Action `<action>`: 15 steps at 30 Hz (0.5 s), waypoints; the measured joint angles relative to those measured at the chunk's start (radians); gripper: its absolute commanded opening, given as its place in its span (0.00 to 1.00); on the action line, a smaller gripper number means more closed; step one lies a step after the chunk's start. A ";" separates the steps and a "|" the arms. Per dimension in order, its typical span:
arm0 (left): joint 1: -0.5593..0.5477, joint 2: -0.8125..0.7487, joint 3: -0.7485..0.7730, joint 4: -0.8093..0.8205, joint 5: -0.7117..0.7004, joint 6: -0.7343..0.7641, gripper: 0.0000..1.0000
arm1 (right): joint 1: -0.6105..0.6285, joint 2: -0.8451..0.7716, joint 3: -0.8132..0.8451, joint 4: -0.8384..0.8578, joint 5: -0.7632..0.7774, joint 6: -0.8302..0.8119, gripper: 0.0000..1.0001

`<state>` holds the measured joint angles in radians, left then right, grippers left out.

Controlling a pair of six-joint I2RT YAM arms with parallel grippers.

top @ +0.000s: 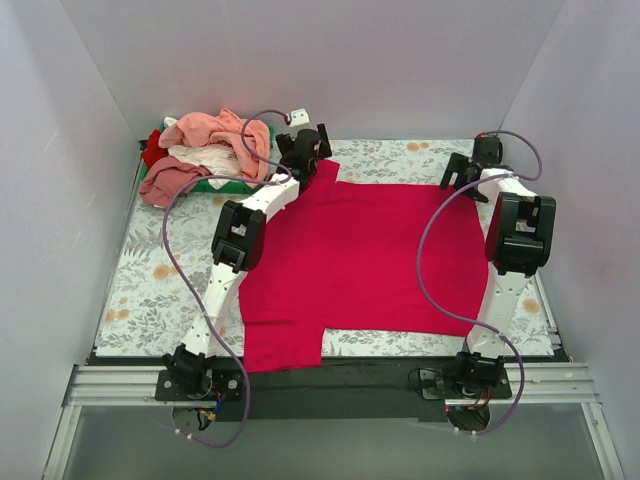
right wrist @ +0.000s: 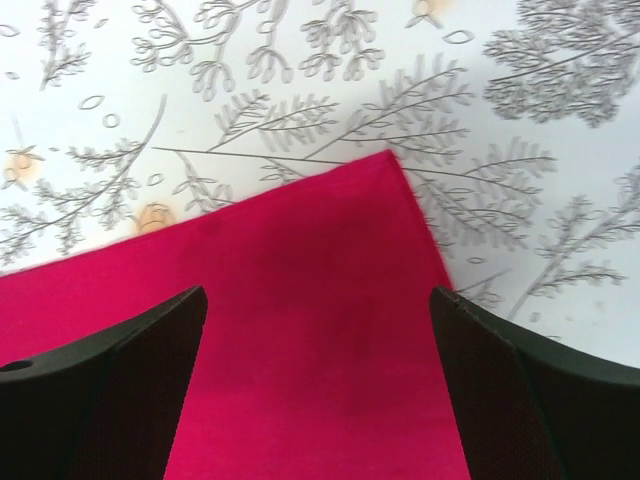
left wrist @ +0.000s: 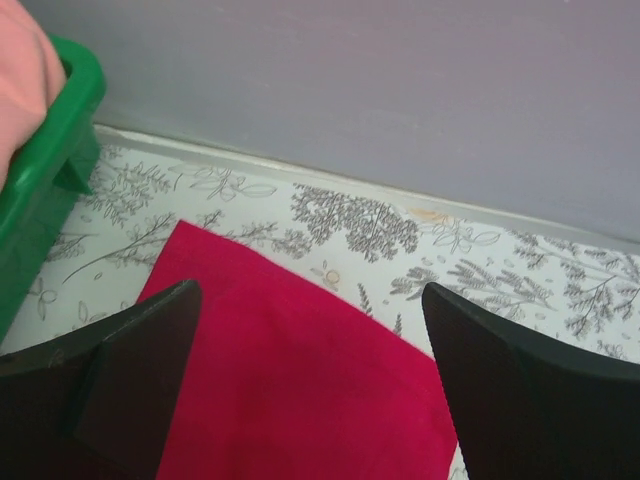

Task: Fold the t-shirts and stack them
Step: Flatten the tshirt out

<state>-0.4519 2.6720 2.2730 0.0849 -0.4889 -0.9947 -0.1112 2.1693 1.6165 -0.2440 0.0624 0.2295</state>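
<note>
A crimson-magenta t-shirt (top: pixel 350 255) lies spread flat on the floral table. My left gripper (top: pixel 303 150) is open over its far left sleeve (left wrist: pixel 290 390), the jaws wide apart on either side of the cloth. My right gripper (top: pixel 462 170) is open above the shirt's far right corner (right wrist: pixel 330 300). Neither holds anything. More t-shirts, salmon pink (top: pixel 212 132), white (top: pixel 205 158), dusty pink (top: pixel 165 183) and red (top: pixel 152 148), lie heaped in a pile at the far left.
A green tray (top: pixel 235 184) under the pile stands at the far left corner; its rim shows in the left wrist view (left wrist: pixel 45 170). Grey walls close in the table on three sides. A black rail (top: pixel 330 378) runs along the near edge.
</note>
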 measured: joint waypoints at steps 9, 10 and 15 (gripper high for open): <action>0.002 -0.331 -0.459 -0.027 0.074 -0.044 0.95 | -0.018 -0.121 -0.097 -0.040 0.061 -0.077 0.98; 0.002 -0.379 -0.510 -0.030 0.095 -0.049 0.95 | -0.019 -0.148 -0.120 -0.047 0.062 -0.084 0.98; 0.002 -0.490 -0.575 -0.076 0.227 -0.074 0.94 | -0.019 -0.209 -0.152 -0.043 -0.037 -0.103 0.98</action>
<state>-0.4496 2.1818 1.6981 0.0086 -0.2615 -1.0687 -0.1299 1.9606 1.4643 -0.2871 0.0254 0.1265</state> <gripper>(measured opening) 0.946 0.983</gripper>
